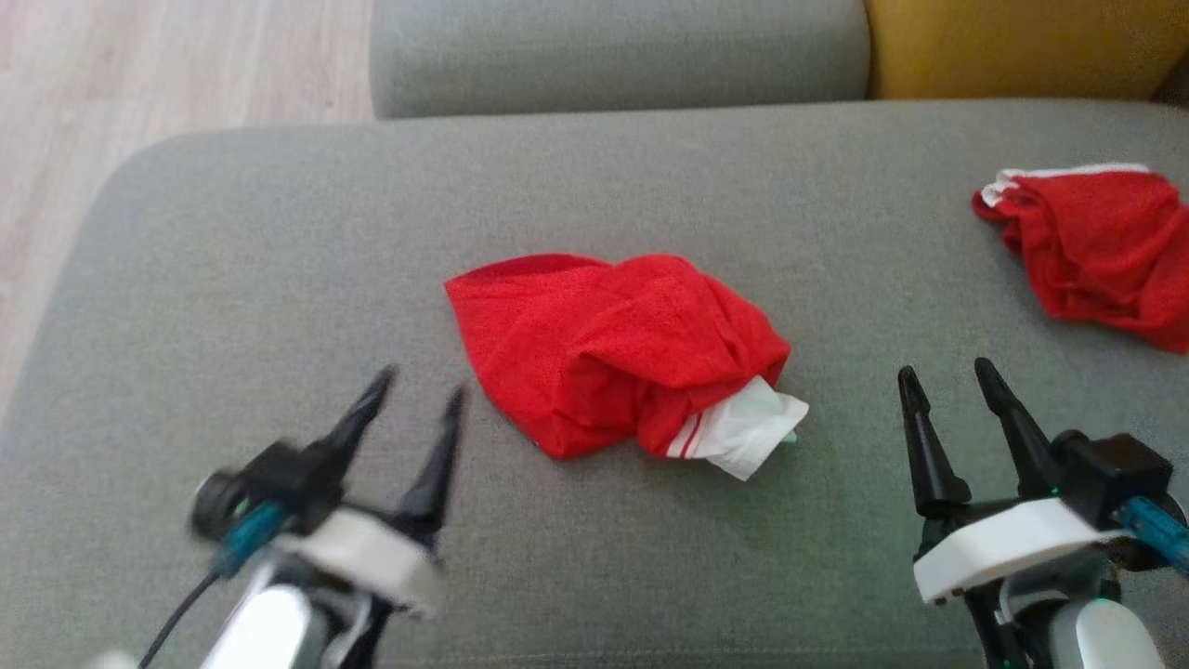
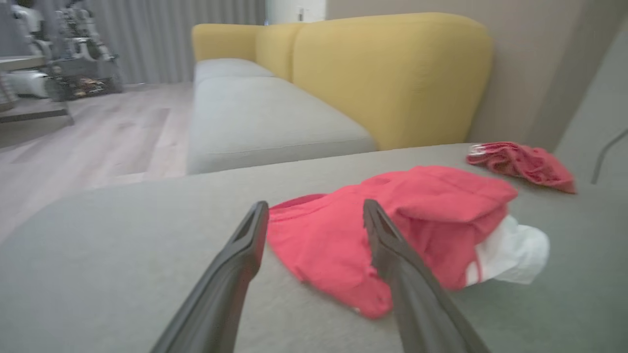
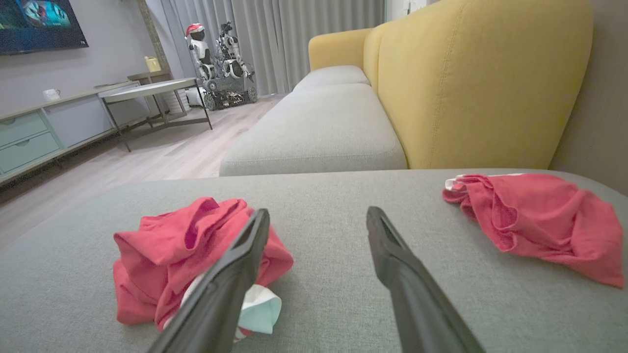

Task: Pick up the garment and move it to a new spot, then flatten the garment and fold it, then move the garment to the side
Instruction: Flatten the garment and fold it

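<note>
A crumpled red garment with a white part at its near right lies in the middle of the grey sofa seat. It also appears in the left wrist view as the garment and in the right wrist view as the garment. My left gripper is open at the lower left, short of the garment and blurred. The left gripper points at the garment's near left edge. My right gripper is open at the lower right, well right of the garment, nothing between its fingers; the right gripper faces bare cushion.
A second red garment with white trim lies bunched at the far right of the seat. A yellow backrest rises behind it and another grey cushion adjoins the far edge. Wooden floor lies to the left.
</note>
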Available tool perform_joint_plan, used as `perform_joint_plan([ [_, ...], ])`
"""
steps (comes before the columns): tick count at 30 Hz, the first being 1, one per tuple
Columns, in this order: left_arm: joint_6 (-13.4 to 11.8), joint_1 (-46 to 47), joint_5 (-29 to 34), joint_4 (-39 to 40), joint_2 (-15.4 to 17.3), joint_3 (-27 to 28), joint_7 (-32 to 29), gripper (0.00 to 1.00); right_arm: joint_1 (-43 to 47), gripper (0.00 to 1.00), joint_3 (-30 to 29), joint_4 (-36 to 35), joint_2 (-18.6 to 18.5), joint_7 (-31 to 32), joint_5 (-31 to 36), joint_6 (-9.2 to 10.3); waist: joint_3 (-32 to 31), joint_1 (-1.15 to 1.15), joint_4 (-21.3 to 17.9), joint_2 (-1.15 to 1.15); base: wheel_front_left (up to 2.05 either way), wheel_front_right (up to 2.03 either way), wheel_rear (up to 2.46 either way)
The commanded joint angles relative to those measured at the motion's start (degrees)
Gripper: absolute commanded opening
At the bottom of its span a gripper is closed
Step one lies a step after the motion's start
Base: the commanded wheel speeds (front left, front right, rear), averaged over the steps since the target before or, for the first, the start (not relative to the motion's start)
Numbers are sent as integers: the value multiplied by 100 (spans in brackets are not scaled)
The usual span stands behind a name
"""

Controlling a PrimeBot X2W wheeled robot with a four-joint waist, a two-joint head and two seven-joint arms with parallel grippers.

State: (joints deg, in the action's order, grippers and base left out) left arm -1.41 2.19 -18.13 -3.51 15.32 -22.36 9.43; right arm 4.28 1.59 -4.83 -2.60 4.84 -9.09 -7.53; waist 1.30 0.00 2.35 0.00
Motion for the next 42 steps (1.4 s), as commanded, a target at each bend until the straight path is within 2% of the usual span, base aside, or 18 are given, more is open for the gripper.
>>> perform_joint_plan([
  [1, 153, 629, 52, 222, -85, -1, -84, 100, -252, 100, 168, -242, -28, 5, -40, 4, 176, 0, -85, 0, 0, 0, 0],
  [5, 518, 1172, 122, 75, -359, -571, -403, 100, -386, 100, 242, -240, -28, -32, -72, 4, 418, 0, -252, 0, 0, 0, 0],
  [10, 756, 1662, 139, -222, -632, -1232, -788, 100, -526, 100, 292, -173, -28, -113, -139, 4, 647, 0, -531, 0, 0, 0, 0],
  [16, 830, 2025, 103, -551, -723, -1583, -1011, 100, -630, 100, 315, -91, -28, -223, -212, 4, 847, 0, -805, 0, 0, 0, 0],
  [23, 818, 2451, 104, -1072, -804, -1583, -1006, 100, -737, 100, 331, 33, -28, -373, -306, 4, 1012, 0, -1024, 0, 0, 0, 0],
  [24, 821, 2502, 84, -1147, -816, -1585, -1011, 24, -752, 100, 337, 51, -28, -389, -314, 4, 1023, 0, -1041, 0, 0, 0, 0],
  [25, 820, 2551, 60, -1195, -838, -1558, -951, 0, -765, 100, 342, 67, -28, -405, -323, 4, 1034, 0, -1055, 0, 0, 0, 0],
  [30, 718, 2684, -60, -1241, -905, -1352, -593, 0, -781, 100, 335, 129, -28, -469, -384, 4, 1044, 0, -1053, 0, 0, 0, 0],
  [34, 517, 2667, -142, -981, -863, -1075, -269, 0, -770, 100, 310, 163, -28, -481, -412, 4, 1033, 0, -968, 0, 0, 0, 0],
  [35, 429, 2637, -153, -879, -823, -977, -194, 0, -769, 100, 303, 164, -28, -480, -417, 4, 1031, 0, -937, 0, 0, 0, 0],
  [36, 212, 2521, -208, -650, -700, -713, -77, 0, -774, 100, 301, 155, -28, -473, -428, 4, 1034, 0, -875, 0, 0, 0, 0],
  [38, -46, 2348, -263, -393, -516, -385, 23, 0, -770, 100, 295, 149, -28, -454, -433, 4, 1042, 0, -803, 0, 0, 0, 0],
  [42, -471, 1859, -461, 62, -132, 288, 127, 0, -766, 100, 264, 118, -28, -422, -438, 4, 1065, 0, -658, 0, 0, 0, 0],
])
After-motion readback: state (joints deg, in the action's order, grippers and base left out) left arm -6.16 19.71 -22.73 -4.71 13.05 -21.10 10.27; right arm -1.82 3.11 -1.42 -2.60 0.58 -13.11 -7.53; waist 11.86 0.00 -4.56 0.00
